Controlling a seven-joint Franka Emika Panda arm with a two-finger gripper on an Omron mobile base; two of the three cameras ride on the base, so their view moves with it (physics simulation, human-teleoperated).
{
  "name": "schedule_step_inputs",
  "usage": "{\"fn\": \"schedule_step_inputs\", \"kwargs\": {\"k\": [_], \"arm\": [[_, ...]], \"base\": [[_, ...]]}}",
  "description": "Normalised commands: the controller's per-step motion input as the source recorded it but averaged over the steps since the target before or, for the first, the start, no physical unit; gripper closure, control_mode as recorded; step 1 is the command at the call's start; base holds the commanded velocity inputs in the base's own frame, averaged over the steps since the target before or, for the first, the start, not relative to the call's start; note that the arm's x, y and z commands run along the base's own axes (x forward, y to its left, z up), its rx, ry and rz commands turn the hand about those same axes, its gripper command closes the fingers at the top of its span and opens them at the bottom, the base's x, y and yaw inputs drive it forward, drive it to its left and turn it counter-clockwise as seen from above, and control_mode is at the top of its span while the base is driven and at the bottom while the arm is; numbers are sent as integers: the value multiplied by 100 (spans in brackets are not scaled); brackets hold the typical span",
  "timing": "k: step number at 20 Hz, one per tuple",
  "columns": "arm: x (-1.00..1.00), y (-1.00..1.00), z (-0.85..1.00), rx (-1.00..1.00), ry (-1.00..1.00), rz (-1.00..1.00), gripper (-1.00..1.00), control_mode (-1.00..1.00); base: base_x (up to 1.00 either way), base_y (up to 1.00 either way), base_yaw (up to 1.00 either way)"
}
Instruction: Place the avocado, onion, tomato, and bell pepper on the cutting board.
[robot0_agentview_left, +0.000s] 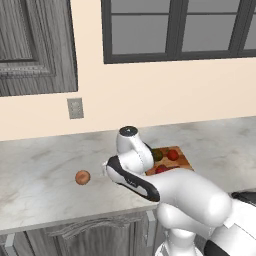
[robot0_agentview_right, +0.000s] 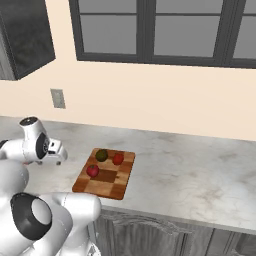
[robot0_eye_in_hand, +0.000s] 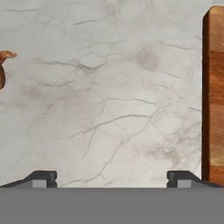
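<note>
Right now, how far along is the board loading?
Done: the avocado and two red items sit on the cutting board; which is tomato and which is pepper I cannot tell. In hand: nothing; the gripper is open, looking down on bare counter between the board's edge and the onion. Left: the onion, alone on the counter away from the board.

The white arm (robot0_agentview_left: 150, 185) folds forward, its wrist bent down over the surface. The gripper (robot0_eye_in_hand: 111, 178) points downward, fingers (robot0_eye_in_hand: 43, 178) spread wide, holding nothing.
</note>
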Motion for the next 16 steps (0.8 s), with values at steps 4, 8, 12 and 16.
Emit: {"fn": "schedule_step_inputs", "kwargs": {"k": [4, 8, 12, 16], "arm": [[3, 69, 6, 0, -5, 0, -100, -100], [3, 76, 8, 0, -4, -3, -100, -100], [0, 59, 27, 0, -9, -9, -100, -100], [4, 24, 42, 0, -11, -6, -100, -100]], "base": [[0, 0, 0], [0, 0, 0], [0, 0, 0], [0, 0, 0]]}}
